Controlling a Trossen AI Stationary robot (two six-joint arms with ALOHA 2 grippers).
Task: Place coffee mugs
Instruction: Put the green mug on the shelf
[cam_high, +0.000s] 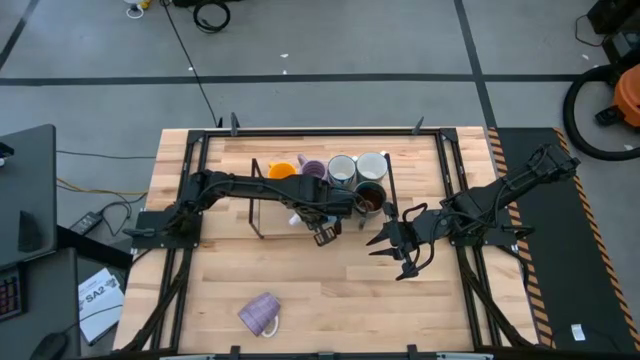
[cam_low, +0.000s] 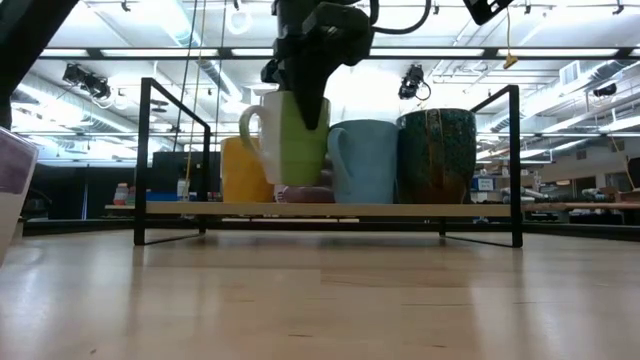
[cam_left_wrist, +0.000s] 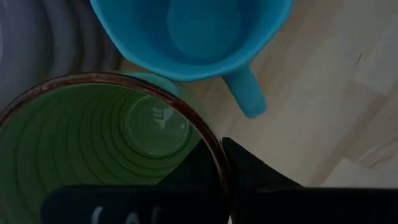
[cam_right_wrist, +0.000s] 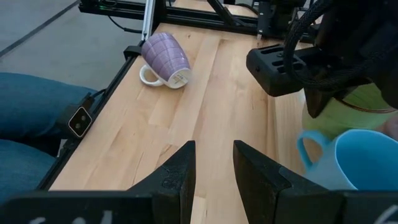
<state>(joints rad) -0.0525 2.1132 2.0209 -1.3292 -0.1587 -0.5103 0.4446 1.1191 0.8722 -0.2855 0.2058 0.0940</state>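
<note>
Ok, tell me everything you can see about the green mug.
The green mug is glossy and looks ceramic, with a brownish rim and a ribbed green inside. It has a pale handle and is upright. The left gripper is shut on its rim, one of the fingers inside. It is held just above the black-framed shelf, next to the bright blue mug.

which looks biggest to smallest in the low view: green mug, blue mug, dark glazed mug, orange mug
1. dark glazed mug
2. green mug, blue mug: alike; the green one hangs raised in the left pincer, so unsure
3. orange mug, partly hidden
</note>
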